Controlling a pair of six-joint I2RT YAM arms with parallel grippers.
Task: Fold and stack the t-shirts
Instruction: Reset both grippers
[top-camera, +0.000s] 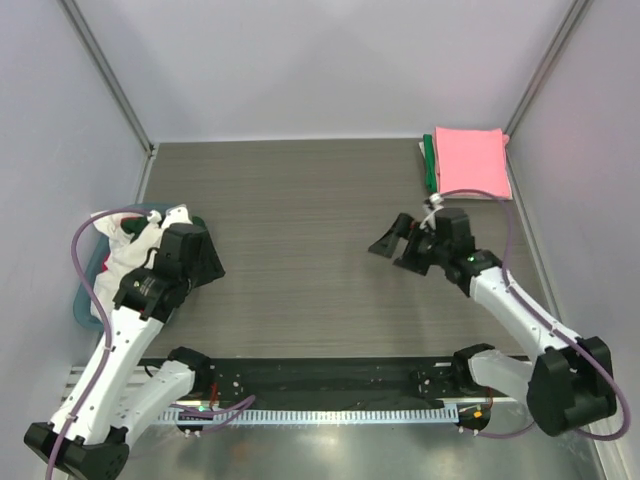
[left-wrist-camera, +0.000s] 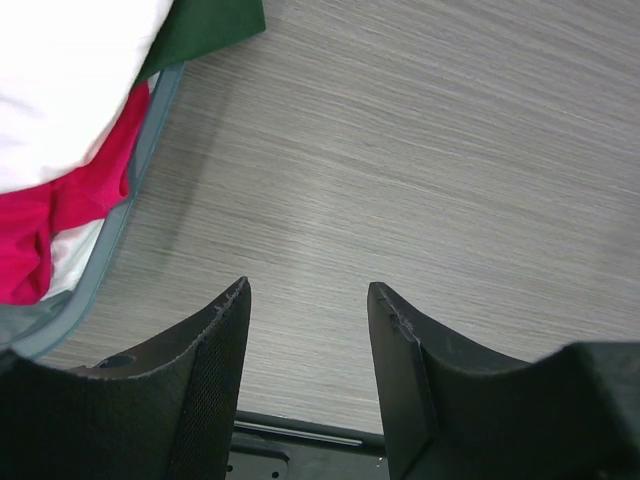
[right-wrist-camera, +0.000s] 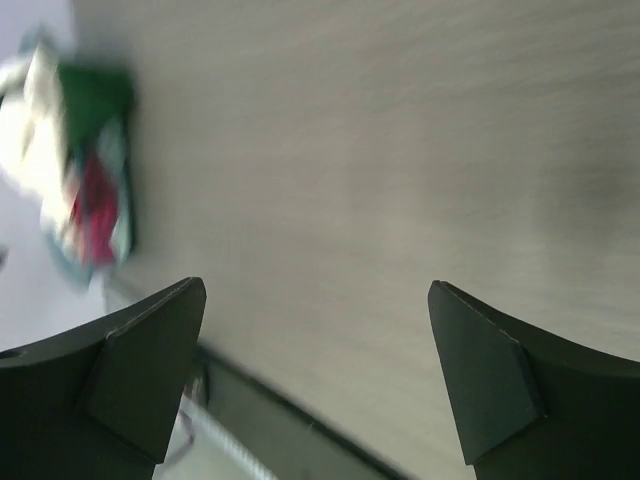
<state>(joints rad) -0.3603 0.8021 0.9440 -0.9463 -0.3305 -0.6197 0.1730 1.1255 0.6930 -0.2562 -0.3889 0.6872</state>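
Observation:
A folded salmon-pink t-shirt (top-camera: 471, 160) lies at the far right of the table on a folded green one (top-camera: 430, 166). Unfolded t-shirts fill the teal tub (top-camera: 88, 268) at the left: white (left-wrist-camera: 60, 80), red (left-wrist-camera: 70, 200) and dark green (left-wrist-camera: 210, 25). My left gripper (top-camera: 208, 266) hovers just right of the tub, open, with only bare table between its fingers (left-wrist-camera: 225, 330). My right gripper (top-camera: 392, 247) hangs over the table's right half, in front of the folded stack, wide open and holding nothing. The right wrist view shows the tub (right-wrist-camera: 85, 170) far off and blurred.
The grey wood-grain table (top-camera: 300, 210) is walled in by pale panels at the back and both sides. A black rail (top-camera: 320, 375) carrying both arm bases runs along the near edge. A purple cable (top-camera: 85, 240) loops over the tub.

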